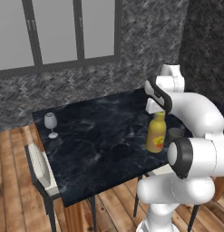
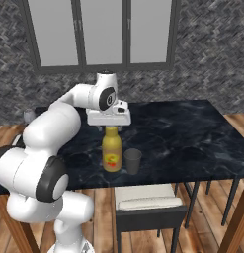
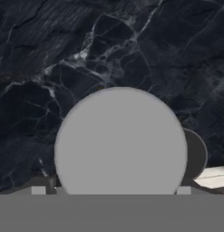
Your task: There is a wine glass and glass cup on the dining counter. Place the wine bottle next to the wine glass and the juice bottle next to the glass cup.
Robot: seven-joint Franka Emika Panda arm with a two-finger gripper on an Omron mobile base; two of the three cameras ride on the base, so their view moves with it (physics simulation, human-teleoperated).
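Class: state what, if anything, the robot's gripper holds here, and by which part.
Nothing: the gripper sits over the juice bottle's cap, but its fingers are spread wider than it.

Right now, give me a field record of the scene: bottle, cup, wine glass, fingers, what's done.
juice bottle: upright on the dining counter, near its front edge
glass cup: beside the juice bottle, close, contact unclear
wine glass: upright at the counter's far left corner, alone
wine bottle: not beside the wine glass
gripper: directly above the juice bottle's cap, fingers spread wider than it
hand view: pale cap seen from straight above
chairs: one tucked under the near edge below the bottle
done: juice bottle stands next to the cup
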